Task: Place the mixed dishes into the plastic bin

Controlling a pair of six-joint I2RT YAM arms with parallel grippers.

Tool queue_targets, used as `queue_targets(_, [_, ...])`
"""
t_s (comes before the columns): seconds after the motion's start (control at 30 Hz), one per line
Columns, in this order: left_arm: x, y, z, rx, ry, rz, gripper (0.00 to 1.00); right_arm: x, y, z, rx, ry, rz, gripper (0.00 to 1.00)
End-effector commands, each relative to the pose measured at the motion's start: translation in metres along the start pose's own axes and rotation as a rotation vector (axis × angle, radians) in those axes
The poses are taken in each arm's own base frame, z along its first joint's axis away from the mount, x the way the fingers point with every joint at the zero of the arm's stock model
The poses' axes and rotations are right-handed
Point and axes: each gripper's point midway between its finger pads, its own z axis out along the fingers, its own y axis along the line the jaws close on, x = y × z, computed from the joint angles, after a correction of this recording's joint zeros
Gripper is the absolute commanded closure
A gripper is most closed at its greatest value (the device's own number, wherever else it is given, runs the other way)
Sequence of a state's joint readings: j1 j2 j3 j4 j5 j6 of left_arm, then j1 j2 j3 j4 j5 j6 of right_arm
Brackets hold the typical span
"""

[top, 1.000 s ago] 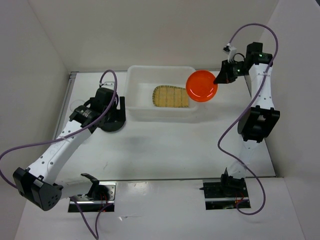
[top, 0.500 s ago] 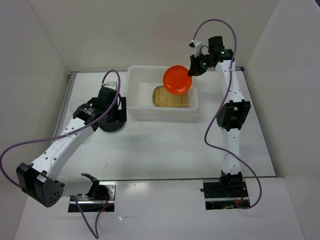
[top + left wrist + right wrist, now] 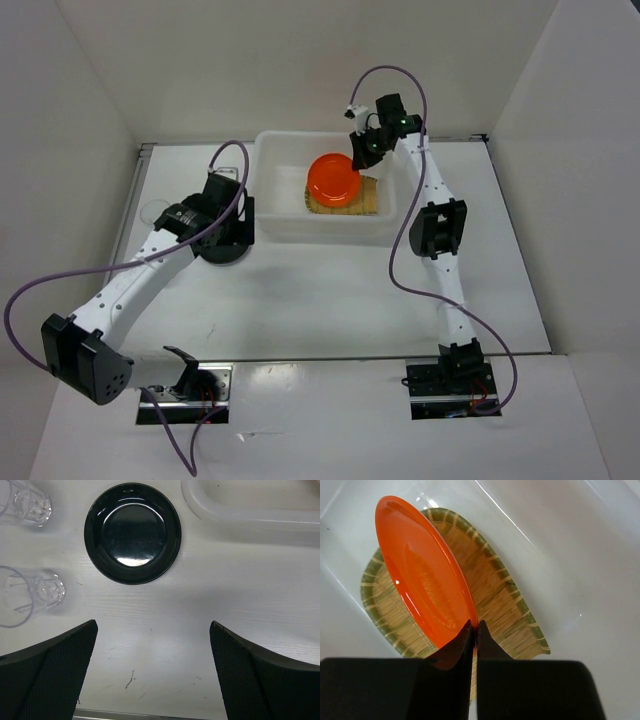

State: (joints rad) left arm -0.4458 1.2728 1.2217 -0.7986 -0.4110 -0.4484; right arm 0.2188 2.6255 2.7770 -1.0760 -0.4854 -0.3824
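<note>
Progress: 1 of 5 dishes is down in the plastic bin (image 3: 283, 200). The bamboo tray (image 3: 500, 595) lies flat on the bin floor, toward its right end. 2nd item, the orange plate (image 3: 425, 575), is over the bin but not let go: right gripper (image 3: 474, 627) is clenched on the plate's rim, jaws nearly together w/ the thin edge pinched betw. the tips. Plate hangs steeply tilted, directly above the tray; touching it or just clear of it, can't tell from either view. Bin sits at far edge of table (image 3: 330, 300), approx. mid-width. Still out: black plate (image 3: 132, 532) on the table just off the bin's near-left corner, and 2 clear cups, one (image 3: 30, 502) beyond the other (image 3: 30, 595), nearer the table's left edge; both look upright. Left gripper (image 3: 153, 624) hovers over the table by the black plate, jaws spread wide, nothing betw. them. Est.: 1 done, 1 at release stage, 3 to go. Look of orange plate: small, round, shallow, glossy bright orange, low raised rim, hard highlights. Faint ribbed pattern on its face, prob. tray weave reflected or showing thru; can't say which. Tray: tan weave, green rim band, rounded corners, approx. half hidden under the plate in top view. Bin: white translucent, rounded corners, lip all round, much bigger than any dish, so room for remaining pcs looks ample.
</note>
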Motion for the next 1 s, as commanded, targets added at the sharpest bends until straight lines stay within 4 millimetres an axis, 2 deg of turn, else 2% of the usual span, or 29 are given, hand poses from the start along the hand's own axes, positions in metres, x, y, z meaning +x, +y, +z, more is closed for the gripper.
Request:
queue_targets(0.0, [-0.013,0.002,-0.001,-0.018,-0.023,-0.009,0.01,-0.010,-0.016,0.002,0.047,-0.044,-0.020,1.00])
queue_targets(0.1, [-0.013,0.002,-0.001,-0.018,-0.023,-0.009,0.01,0.000,-0.024,0.009,0.077,-0.015,-0.010,1.00])
queue_targets(0.2, [-0.015,0.005,0.002,-0.033,-0.026,-0.016,0.01,-0.005,-0.031,0.008,0.114,-0.028,-0.012,0.96])
queue_targets(0.23, [-0.015,0.005,0.002,-0.033,-0.026,-0.016,0.01,-0.009,-0.025,0.009,0.110,-0.036,-0.012,0.91])
queue_targets(0.3, [-0.018,0.003,0.003,-0.032,-0.027,-0.016,0.01,-0.014,-0.028,0.007,0.125,-0.050,-0.020,0.84])
queue_targets(0.33, [-0.018,0.003,0.003,-0.032,-0.027,-0.016,0.01,-0.014,-0.029,0.009,0.125,-0.051,-0.020,0.76])
queue_targets(0.4, [-0.017,0.004,0.005,-0.044,-0.023,-0.013,0.01,-0.019,-0.030,0.005,0.143,-0.065,-0.017,0.69])
queue_targets(0.57, [-0.023,0.006,0.004,-0.056,-0.046,-0.020,0.01,-0.013,-0.027,-0.001,0.143,-0.035,-0.004,0.46])
queue_targets(0.6, [-0.027,0.007,0.005,-0.066,-0.060,-0.025,0.01,-0.017,-0.026,-0.005,0.147,-0.044,-0.008,0.43])
queue_targets(0.7, [-0.029,0.011,0.009,-0.086,-0.065,-0.042,0.01,-0.036,-0.024,-0.030,0.190,-0.083,-0.007,0.32])
queue_targets(0.77, [-0.034,0.022,0.012,-0.109,-0.072,-0.083,0.01,-0.070,-0.018,-0.072,0.247,-0.177,-0.029,0.29])
queue_targets(0.8, [-0.040,0.022,0.014,-0.099,-0.091,-0.103,0.01,-0.079,-0.014,-0.088,0.263,-0.198,-0.037,0.24])
queue_targets(0.83, [-0.041,0.019,0.015,-0.071,-0.089,-0.125,0.01,-0.096,-0.006,-0.117,0.290,-0.248,-0.059,0.22])
queue_targets(0.87, [-0.047,0.021,0.017,-0.059,-0.101,-0.149,0.01,-0.104,0.001,-0.134,0.297,-0.271,-0.068,0.20])
queue_targets(0.9, [-0.049,0.021,0.018,-0.046,-0.103,-0.169,0.01,-0.102,0.007,-0.144,0.294,-0.257,-0.072,0.18])
queue_targets(0.93, [-0.042,0.017,0.025,-0.022,-0.070,-0.186,0.01,-0.103,0.012,-0.165,0.303,-0.264,-0.069,0.16])
queue_targets(0.97, [-0.046,0.020,0.027,-0.010,-0.074,-0.222,0.01,-0.099,0.014,-0.171,0.311,-0.245,-0.073,0.16])
